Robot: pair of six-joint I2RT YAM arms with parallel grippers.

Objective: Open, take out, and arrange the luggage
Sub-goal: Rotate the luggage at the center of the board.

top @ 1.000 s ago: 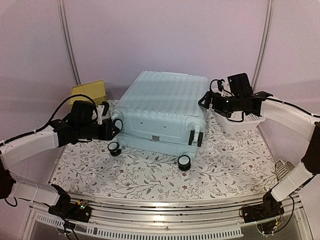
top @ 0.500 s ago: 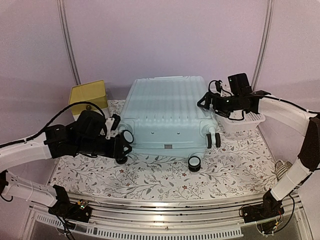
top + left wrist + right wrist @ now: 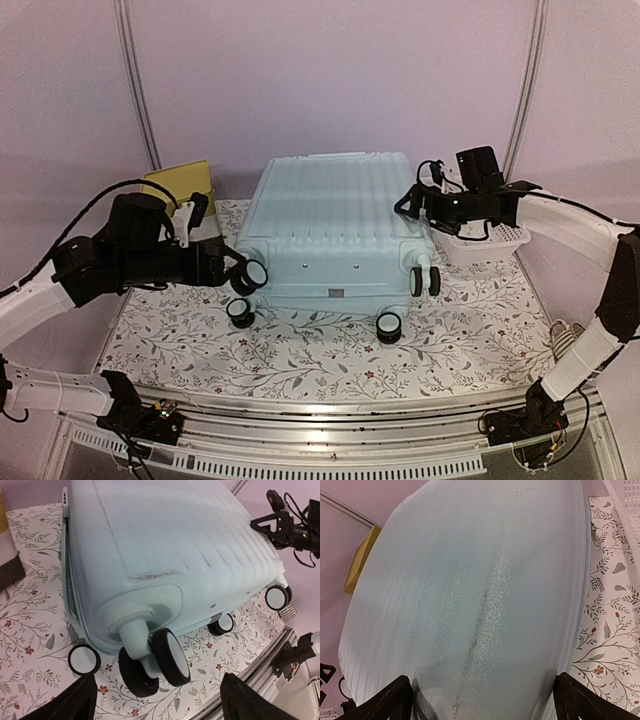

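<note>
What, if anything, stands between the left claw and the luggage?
Nothing visible does. In the left wrist view, the left claw is open, and a twin caster wheel at the corner of the luggage sits directly ahead of it. Only bare floral tablecloth lies between them.

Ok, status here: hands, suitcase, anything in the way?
Left hand open beside left caster. Right hand open over suitcase, right edge. Suitcase flat, shut. Basket just behind right hand.

Luggage (image 3: pixel 335 225) lies flat at the middle of the table (image 3: pixel 470 335), wheels (image 3: pixel 388 325) toward the near edge. Box (image 3: pixel 180 180) stands left of its far end; basket (image 3: pixel 500 245) stands just right of it.
</note>
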